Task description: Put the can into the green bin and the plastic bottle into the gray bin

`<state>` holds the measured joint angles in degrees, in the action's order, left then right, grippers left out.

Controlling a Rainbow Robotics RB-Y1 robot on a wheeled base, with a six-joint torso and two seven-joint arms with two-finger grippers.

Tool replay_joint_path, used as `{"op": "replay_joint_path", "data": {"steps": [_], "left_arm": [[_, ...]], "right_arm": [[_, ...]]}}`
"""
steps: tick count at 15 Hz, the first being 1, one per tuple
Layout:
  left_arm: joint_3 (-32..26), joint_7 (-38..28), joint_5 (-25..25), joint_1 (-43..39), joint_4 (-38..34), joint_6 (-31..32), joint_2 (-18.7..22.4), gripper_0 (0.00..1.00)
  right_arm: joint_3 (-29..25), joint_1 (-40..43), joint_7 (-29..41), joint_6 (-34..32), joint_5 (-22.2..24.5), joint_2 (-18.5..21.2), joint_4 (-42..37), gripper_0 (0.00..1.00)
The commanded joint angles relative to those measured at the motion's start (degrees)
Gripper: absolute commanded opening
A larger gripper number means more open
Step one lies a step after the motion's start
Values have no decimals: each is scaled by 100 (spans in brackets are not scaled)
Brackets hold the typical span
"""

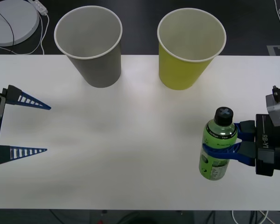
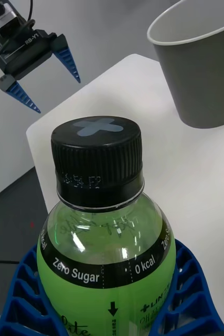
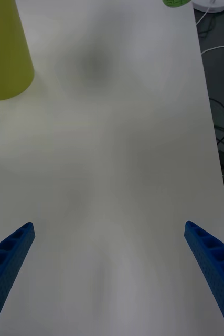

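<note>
On white table (image 1: 130,140): two bins; bottle held above it.

Right gripper (image 1: 227,140): blue ribbed fingers (image 1: 224,150), black housing with white "RB-Y1" lettering, grey metal block and black cable above. Left gripper (image 1: 36,128): tapered blue fingers (image 1: 33,102), lattice-like ribs, black base, grey mount.

Surface: white table (image 1: 130,154), plain top, its far edge running just behind the two cups.
Far left of centre: gray bin (image 1: 89,44), upright, open mouth up, standing on the table.
Far right of centre: green bin (image 1: 189,49), upright, beside the gray one, a gap between them.
Near right: plastic bottle (image 1: 217,143), upright, black cap on; its base is clear of the table.
Middle: bare white top.
</note>
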<state>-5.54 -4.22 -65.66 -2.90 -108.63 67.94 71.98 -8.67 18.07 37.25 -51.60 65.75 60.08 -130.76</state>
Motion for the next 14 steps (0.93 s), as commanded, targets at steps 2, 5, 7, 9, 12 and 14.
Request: {"op": "replay_joint_path", "data": {"steps": [2,5,7,9,12,14], "left_arm": [[0,0,0,0,0,0,0,100],[0,0,0,0,0,0,0,100],[0,0,0,0,0,0,0,100],[0,0,0,0,0,0,0,100],[0,0,0,0,0,0,0,100],[0,0,0,0,0,0,0,100]], "right_arm": [[-223,-181,1197,0,413,65,-451,0],[-355,-409,2182,9,808,188,-794,0],[-381,-594,2858,0,1142,215,-1004,0],[-381,-849,3597,0,1564,267,-1207,0],[-364,-1165,3957,-8,1661,425,-1207,0],[-328,-1394,3975,-17,1617,548,-1084,0]]}}
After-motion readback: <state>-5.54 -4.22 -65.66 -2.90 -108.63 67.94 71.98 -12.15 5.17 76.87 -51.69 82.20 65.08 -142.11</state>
